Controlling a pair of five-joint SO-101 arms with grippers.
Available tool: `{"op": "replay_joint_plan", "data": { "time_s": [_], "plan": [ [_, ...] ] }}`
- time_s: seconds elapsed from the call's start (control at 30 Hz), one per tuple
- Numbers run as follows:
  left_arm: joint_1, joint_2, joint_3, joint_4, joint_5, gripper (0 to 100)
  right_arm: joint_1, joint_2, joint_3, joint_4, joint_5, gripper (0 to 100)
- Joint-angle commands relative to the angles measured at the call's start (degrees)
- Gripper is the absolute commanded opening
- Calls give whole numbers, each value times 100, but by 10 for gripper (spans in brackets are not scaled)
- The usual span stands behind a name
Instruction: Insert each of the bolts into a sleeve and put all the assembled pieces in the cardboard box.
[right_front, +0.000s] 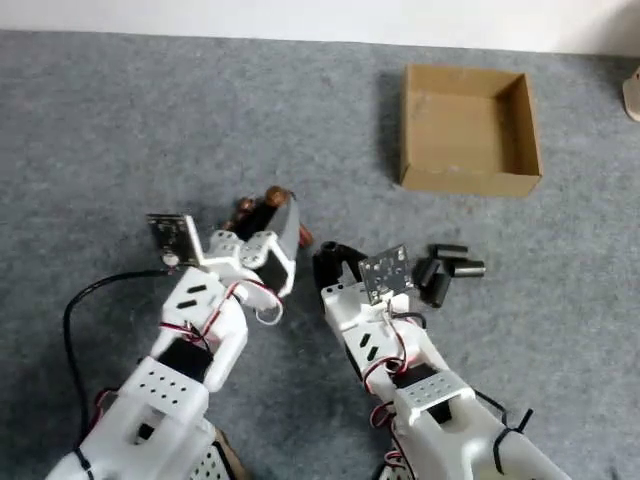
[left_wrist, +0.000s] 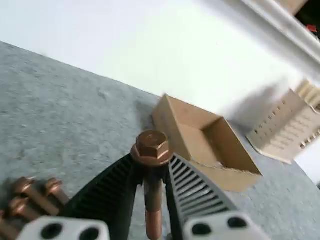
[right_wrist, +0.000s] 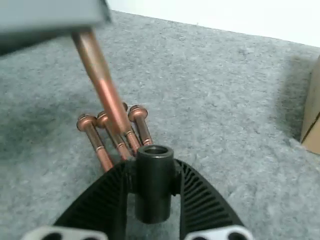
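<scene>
My left gripper (left_wrist: 151, 167) is shut on a copper bolt (left_wrist: 151, 150), gripping the shank just under its hex head. My right gripper (right_wrist: 154, 170) is shut on a black sleeve (right_wrist: 154, 185), held upright with its open end up. In the right wrist view the held bolt (right_wrist: 100, 82) slants down beside and just short of the sleeve's mouth. In the high view the left gripper (right_front: 290, 228) and right gripper (right_front: 335, 258) sit close together at mid-table. Several loose bolts (right_front: 245, 210) lie beyond the left gripper, and loose sleeves (right_front: 445, 268) lie right of the right gripper. The cardboard box (right_front: 468, 130) stands at the back right.
Grey felt covers the table (right_front: 120, 130). A pale slotted wooden rack (left_wrist: 290, 127) stands beyond the box by the white wall. A black cable (right_front: 85, 300) loops on the mat left of the left arm.
</scene>
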Motion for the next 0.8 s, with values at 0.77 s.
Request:
{"op": "replay_joint_plan", "data": {
  "time_s": [0.77],
  "plan": [
    [426,-3046,75,1284,-563,5,-646,31,611,-1086,519,4]
  ]
}}
